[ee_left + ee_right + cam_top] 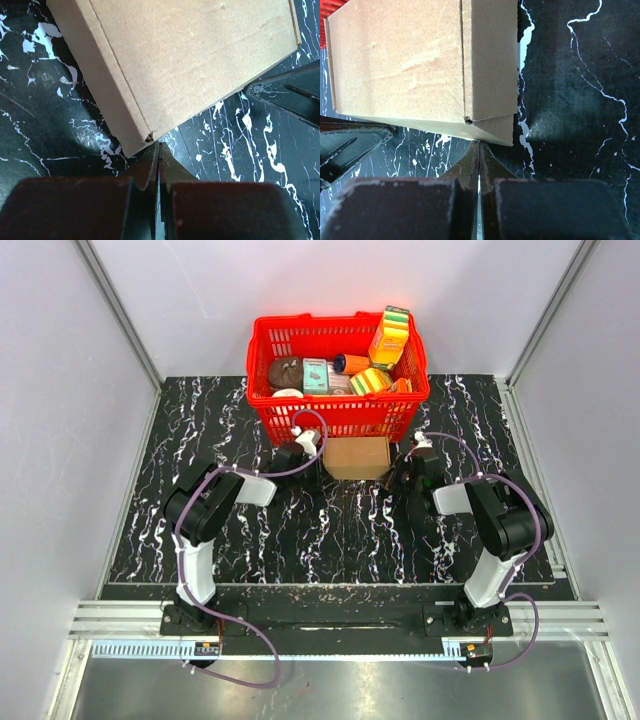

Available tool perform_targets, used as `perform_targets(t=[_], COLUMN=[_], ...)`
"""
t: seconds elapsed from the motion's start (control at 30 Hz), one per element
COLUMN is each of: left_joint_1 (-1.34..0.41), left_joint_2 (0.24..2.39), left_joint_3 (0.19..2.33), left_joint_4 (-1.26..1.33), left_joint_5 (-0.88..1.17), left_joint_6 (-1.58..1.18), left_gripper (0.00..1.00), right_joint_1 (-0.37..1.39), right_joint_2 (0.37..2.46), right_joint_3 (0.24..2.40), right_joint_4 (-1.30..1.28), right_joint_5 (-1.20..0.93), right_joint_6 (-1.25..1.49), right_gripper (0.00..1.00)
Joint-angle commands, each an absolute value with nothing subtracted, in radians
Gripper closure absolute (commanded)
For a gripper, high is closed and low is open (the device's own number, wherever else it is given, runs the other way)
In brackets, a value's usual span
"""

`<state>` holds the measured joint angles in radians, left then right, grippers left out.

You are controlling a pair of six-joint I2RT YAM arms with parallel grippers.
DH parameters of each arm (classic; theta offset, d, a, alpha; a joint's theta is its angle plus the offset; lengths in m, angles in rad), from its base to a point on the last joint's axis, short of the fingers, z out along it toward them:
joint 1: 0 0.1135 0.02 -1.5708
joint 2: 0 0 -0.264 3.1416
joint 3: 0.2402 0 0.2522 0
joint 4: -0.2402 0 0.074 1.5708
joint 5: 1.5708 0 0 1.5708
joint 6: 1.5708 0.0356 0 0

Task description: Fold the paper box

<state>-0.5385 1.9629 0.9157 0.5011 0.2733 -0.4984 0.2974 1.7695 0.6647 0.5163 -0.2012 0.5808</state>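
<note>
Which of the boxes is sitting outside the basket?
The plain brown paper box, on the black table beside the red basket; the printed packages sit inside it.

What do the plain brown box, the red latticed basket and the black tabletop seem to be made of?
Plain brown box: matte cardboard, by its speckled fibrous face and creased folds. Red latticed basket: likely moulded plastic, uniform glossy colour, regular grid openings. Black tabletop: white marble-like veins, soft sheen; stone or printed film, I cannot tell.
</note>
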Motion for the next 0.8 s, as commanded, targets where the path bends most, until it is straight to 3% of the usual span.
perform_targets(t=[0.0,0.77], left_joint_1=[-0.528,-0.534], left_joint_2=[1.994,1.957], left_joint_3=[0.962,0.927], left_joint_4=[0.483,0.522], left_joint_5=[0.212,0.003], left_joint_6=[-0.466,-0.477], left_gripper=[1.00,1.00], right_joint_1=[0.291,0.290], right_joint_2=[1.792,1.868], right_joint_3=[0.710,0.712], right_joint_4=[0.509,0.707], right_joint_5=[-0.152,-0.072], right_joint_6=[0.545,0.515], right_gripper=[1.00,0.96])
